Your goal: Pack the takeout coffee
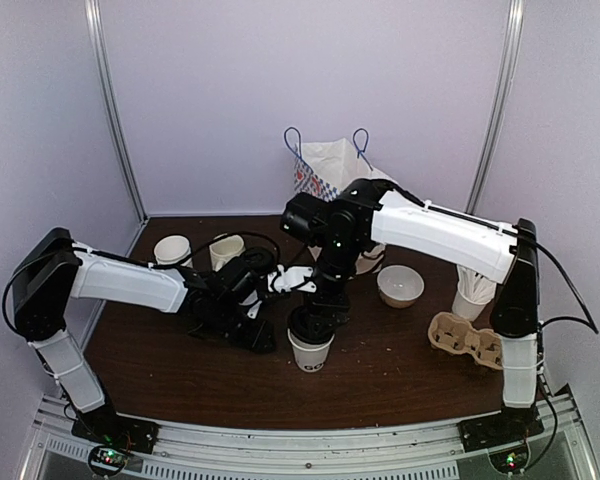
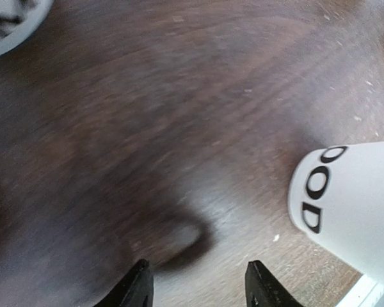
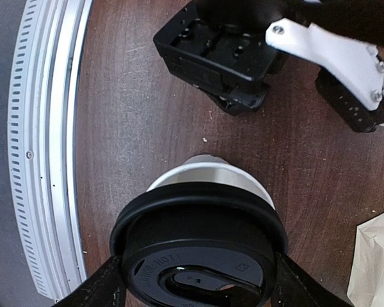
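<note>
Right gripper (image 3: 197, 284) pinching the lid (image 3: 198, 230), left gripper (image 2: 200, 288) gaping empty — if we press askew, the cup (image 2: 355, 211) tips.

the takeout coffee (image 1: 310, 352) stands on the table (image 1: 400, 385), bowl (image 1: 400, 287) to its right, bag (image 1: 328, 168) behind both.

The white-and-black right arm (image 1: 450, 235) arches over the middle, wrist bent straight down, its two-finger right gripper (image 3: 198, 288) clamped on a black plastic lid (image 3: 198, 249). The left arm (image 1: 130, 285) stretches low toward the centre. Its left gripper (image 2: 198, 291) has its fingers parted and holds nothing.
</note>
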{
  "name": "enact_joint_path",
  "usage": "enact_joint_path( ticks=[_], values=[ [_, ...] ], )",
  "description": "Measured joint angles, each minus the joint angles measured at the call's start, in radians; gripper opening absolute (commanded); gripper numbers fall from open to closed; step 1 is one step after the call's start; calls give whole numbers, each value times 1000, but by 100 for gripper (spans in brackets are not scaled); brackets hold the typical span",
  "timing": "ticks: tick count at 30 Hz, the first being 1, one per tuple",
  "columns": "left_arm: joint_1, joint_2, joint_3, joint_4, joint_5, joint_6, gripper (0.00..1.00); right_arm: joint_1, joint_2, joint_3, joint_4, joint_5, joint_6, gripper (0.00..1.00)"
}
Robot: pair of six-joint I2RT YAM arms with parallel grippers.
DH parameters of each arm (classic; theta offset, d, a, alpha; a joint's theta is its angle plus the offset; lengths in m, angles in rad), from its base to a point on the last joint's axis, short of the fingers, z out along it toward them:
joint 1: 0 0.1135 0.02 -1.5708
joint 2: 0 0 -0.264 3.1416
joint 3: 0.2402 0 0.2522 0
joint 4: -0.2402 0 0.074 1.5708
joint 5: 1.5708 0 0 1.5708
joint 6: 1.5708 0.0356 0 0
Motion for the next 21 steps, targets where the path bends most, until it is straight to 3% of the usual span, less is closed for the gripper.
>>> enact_joint_path(
  ticks=[8,21],
  values=[
    [0,-69,-67,18,-105,-93,53,18,60,46,-53,49,1,75],
    [0,-79,-87,53,-133,-114,53,21,127,126,-96,81,9,77]
  ],
)
